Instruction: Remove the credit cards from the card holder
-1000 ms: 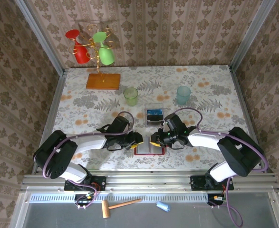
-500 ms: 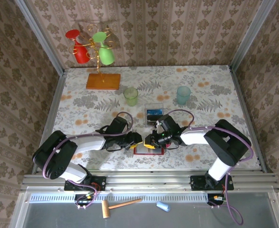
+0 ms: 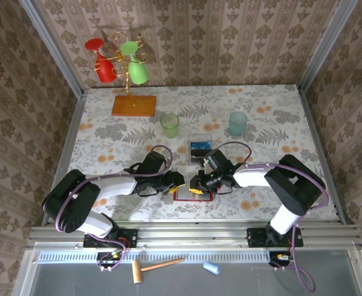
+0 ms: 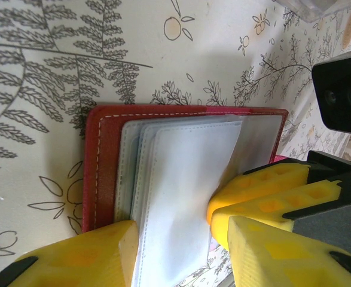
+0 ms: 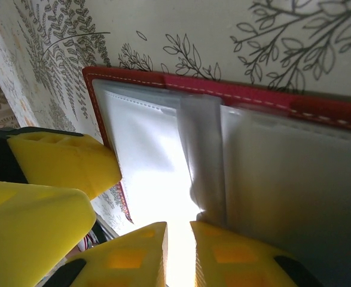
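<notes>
Against the frame a second earlier, the right arm's elbow is found drawn in toward the centre, and the right gripper is carried slightly left, further over the card holder. Little change is noted since half a second ago. The left gripper is found where it was. The card holder is laid open and flat on the floral table at the near middle, between the two grippers, with its red cover down and its grey-clear sleeves up. The right gripper's jaws are slightly open over the sleeves; whether a card or a sleeve leaf is gripped between them, or nothing, cannot be told. The left gripper's jaws are held apart, unclenched, over the sleeves, with one finger lapping a sleeve edge. Counted:
- two arms and two grippers
- one card holder
- one clear tray just beyond it, with credit cards inside; a blue and a dark one are made out, the total not countable
- two cups, one green cup and one teal cup
- one wire rack on an orange wooden base, with two stemmed glasses hung upside down, one red glass and one green glass
- one wooden mallet and one small blue object, both off the table, nearer than the rail
</notes>
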You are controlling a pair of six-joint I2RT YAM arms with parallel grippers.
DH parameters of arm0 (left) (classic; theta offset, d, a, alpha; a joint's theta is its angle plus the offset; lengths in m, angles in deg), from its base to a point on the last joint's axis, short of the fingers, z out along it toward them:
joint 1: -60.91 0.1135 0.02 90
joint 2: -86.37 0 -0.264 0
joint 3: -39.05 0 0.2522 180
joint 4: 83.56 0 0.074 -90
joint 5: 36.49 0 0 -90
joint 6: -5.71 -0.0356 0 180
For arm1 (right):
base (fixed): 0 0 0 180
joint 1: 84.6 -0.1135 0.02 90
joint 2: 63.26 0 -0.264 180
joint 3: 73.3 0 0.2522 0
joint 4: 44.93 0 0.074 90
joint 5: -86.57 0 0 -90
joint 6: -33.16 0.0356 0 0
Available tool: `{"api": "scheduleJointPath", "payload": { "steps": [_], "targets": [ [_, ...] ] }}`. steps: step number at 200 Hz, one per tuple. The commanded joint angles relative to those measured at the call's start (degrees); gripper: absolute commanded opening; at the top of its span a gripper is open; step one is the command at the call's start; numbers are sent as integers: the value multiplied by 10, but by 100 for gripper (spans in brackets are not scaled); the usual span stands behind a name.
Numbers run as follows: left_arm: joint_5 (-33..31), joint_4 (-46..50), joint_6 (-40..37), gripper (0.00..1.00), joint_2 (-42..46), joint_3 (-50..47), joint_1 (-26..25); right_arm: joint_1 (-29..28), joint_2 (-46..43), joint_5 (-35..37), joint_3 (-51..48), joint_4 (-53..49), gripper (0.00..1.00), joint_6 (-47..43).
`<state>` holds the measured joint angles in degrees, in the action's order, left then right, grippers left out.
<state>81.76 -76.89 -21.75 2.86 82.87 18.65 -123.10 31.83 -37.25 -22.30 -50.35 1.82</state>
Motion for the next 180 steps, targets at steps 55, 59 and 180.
{"api": "scheduleJointPath", "payload": {
  "steps": [55, 59, 180],
  "targets": [
    [-12, 41, -14, 46, -3, -12, 7, 17, -23, 22, -32, -5, 17, -7],
    [-11, 40, -13, 46, -3, -11, 7, 17, -23, 21, -34, -2, 17, -6],
    [-13, 92, -19, 46, 46, 42, 4, 23, -7, 10, -46, 27, 15, 0]
  ]
}}
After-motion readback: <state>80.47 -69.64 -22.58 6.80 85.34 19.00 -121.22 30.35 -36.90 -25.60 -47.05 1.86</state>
